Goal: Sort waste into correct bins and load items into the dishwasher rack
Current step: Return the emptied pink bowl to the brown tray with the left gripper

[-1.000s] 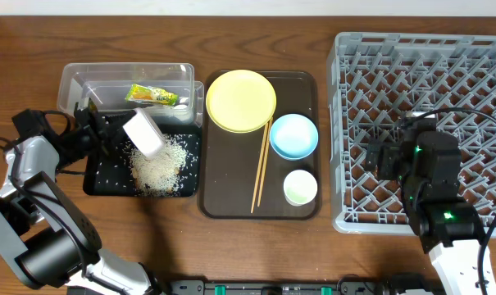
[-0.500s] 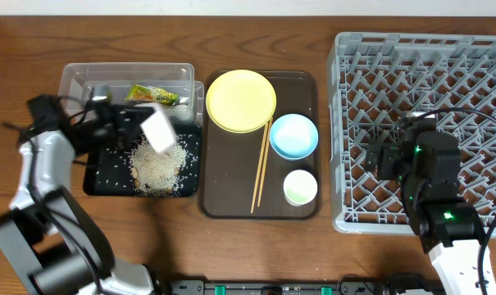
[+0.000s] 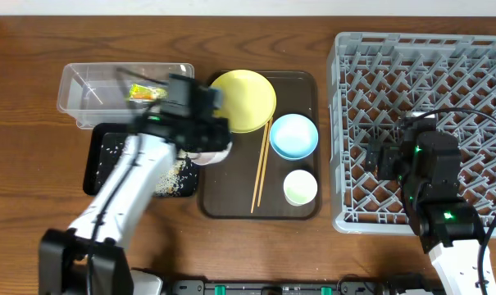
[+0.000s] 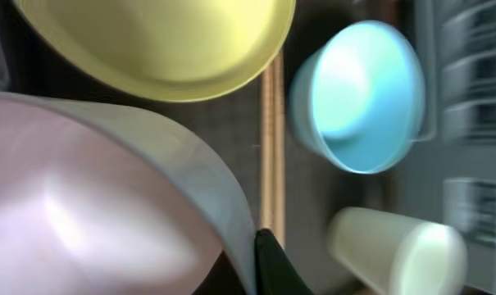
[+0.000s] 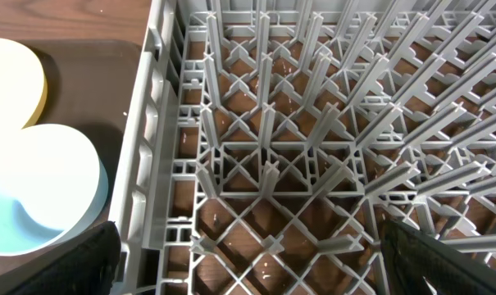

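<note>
Tabletop (image 3: 34, 49): brown wood, everything laid out across it, rack far right, bins far left.
Dishwasher rack (image 3: 428, 57): big grey peg crate, no dishes showing in it.
Right gripper (image 5: 248, 258): hanging over the rack's left side, fingers spread wide, nothing in them.
Serving tray (image 3: 231, 197): dark brown, centre stage, carrying most of the dishes.
Clear tub (image 3: 88, 90): back left, and the snack wrapper (image 3: 141, 92) is lying inside.
Black tray (image 3: 104, 172): just in front of the tub, rice (image 3: 175, 176) heaped at its right end, stray grains to the left.
Yellow plate (image 3: 252, 94): back of the serving tray.
Left gripper (image 3: 205, 139): blurred, clamped on the white bowl (image 4: 92, 205), up over the serving tray's left edge by the plate.
Blue bowl (image 3: 293, 135): right of the plate.
Cup (image 3: 300, 188): in front of the blue bowl.
Chopsticks (image 3: 260, 176): side by side, down the tray's middle.
</note>
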`<state>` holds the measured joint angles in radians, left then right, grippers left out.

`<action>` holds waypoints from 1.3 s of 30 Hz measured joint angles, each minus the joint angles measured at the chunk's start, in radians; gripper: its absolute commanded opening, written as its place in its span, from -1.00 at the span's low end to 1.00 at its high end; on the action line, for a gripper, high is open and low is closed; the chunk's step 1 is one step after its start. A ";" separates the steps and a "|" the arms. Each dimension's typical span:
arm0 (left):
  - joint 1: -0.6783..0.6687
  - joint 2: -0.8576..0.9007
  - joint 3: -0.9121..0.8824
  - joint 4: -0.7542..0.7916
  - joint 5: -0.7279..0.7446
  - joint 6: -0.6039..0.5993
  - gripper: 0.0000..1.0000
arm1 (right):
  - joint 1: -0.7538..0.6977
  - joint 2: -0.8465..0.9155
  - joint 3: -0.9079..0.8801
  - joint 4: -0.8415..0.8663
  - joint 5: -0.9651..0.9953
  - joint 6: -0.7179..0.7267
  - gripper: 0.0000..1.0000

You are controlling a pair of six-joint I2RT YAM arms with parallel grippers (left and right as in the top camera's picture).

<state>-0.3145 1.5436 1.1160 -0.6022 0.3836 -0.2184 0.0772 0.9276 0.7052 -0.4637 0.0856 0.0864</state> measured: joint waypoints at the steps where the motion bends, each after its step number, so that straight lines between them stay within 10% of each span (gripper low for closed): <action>1: -0.032 0.008 0.000 0.008 -0.048 0.006 -0.88 | 0.000 0.000 0.000 0.000 0.000 0.000 0.99; 12: -0.220 0.156 0.000 0.045 -0.253 0.015 -0.86 | 0.000 0.000 0.000 0.000 0.000 0.000 0.99; 19: -0.224 0.163 0.000 0.048 -0.270 0.031 -0.13 | 0.000 0.000 0.000 0.000 0.000 0.000 0.98; 39: -0.262 0.013 0.021 0.060 -0.080 0.040 -0.04 | 0.000 0.000 0.000 0.000 0.000 0.000 0.99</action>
<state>-0.5770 1.5570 1.1366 -0.5419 0.3031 -0.1780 0.0769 0.9276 0.7052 -0.4637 0.0856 0.0868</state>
